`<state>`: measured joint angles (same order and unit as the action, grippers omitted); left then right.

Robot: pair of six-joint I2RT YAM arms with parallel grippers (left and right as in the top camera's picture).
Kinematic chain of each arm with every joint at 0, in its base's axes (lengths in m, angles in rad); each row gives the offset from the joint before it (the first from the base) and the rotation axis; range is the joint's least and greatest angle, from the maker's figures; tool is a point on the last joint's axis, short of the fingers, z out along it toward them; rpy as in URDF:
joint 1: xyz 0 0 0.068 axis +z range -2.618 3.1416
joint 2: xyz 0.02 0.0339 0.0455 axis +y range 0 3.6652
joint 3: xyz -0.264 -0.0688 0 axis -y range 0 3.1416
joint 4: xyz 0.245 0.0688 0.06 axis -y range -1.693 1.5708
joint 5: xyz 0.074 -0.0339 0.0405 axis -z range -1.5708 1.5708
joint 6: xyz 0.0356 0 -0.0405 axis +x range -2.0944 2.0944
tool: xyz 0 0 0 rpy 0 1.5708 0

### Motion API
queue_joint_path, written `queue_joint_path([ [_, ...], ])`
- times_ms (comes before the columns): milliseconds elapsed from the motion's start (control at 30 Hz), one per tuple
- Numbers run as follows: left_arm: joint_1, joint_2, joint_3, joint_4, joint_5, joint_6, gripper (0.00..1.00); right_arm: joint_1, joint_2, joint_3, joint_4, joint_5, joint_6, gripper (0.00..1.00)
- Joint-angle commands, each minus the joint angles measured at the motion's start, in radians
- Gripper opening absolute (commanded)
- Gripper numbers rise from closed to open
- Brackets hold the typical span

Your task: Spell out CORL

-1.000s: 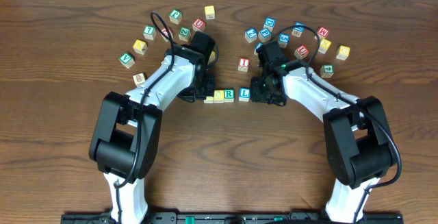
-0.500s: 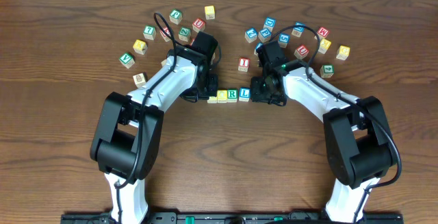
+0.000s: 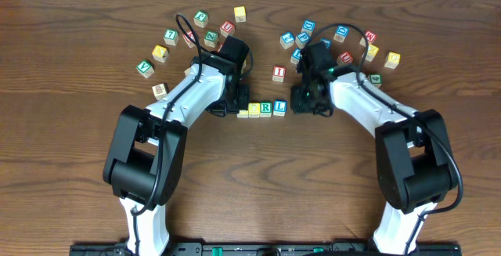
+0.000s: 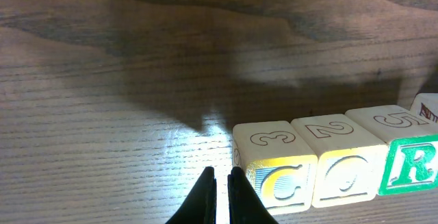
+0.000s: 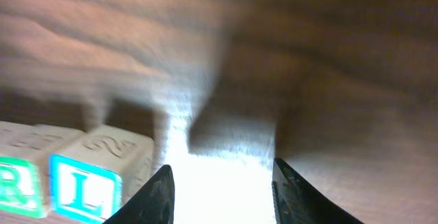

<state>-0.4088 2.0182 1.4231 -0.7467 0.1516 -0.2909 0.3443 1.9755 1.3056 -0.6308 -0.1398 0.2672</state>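
CORL cubes point(image 3: 261, 109) stand in one straight row on the bench point(image 3: 78, 170), side against side but for a small gap before the L, between the two arms and near the middle of the wood. From the left wrist, the C cube point(image 4: 277, 176) is at the end of the row. The O cube point(image 4: 342, 166) is next and the green R cube point(image 4: 410, 162) follows it. The blue L cube point(image 5: 82, 183) closes the row at the other end.

The left claw point(image 4: 220, 190) is pressed together and grips nothing. Its tips are low to the wood, just beside the outer face of the C cube; whether they touch it I cannot tell.

The right claw point(image 5: 220, 172) is spread with only bare wood between its tips. It sits just beside the L cube and apart from it, though that picture is blurred.

Loose letter cubes point(image 3: 239, 13) lie scattered in two clusters farther back on the bench.
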Motion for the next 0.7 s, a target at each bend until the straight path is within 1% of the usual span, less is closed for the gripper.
queue_joint_path([
  [0,-0.002,0.008,-0.009,0.002,0.003,-0.002,0.08,-0.010,-0.001,0.048,0.007,-0.040,-0.064,0.40],
  [133,-0.002,0.008,-0.009,0.002,0.003,-0.002,0.08,-0.005,0.000,0.048,0.046,-0.080,-0.060,0.38],
  [367,-0.002,0.008,-0.009,0.002,0.003,-0.002,0.08,0.021,0.006,0.048,0.075,-0.076,-0.036,0.32],
  [667,-0.002,0.008,-0.009,0.002,0.003,-0.002,0.08,0.048,0.031,0.046,0.116,-0.069,-0.036,0.31],
])
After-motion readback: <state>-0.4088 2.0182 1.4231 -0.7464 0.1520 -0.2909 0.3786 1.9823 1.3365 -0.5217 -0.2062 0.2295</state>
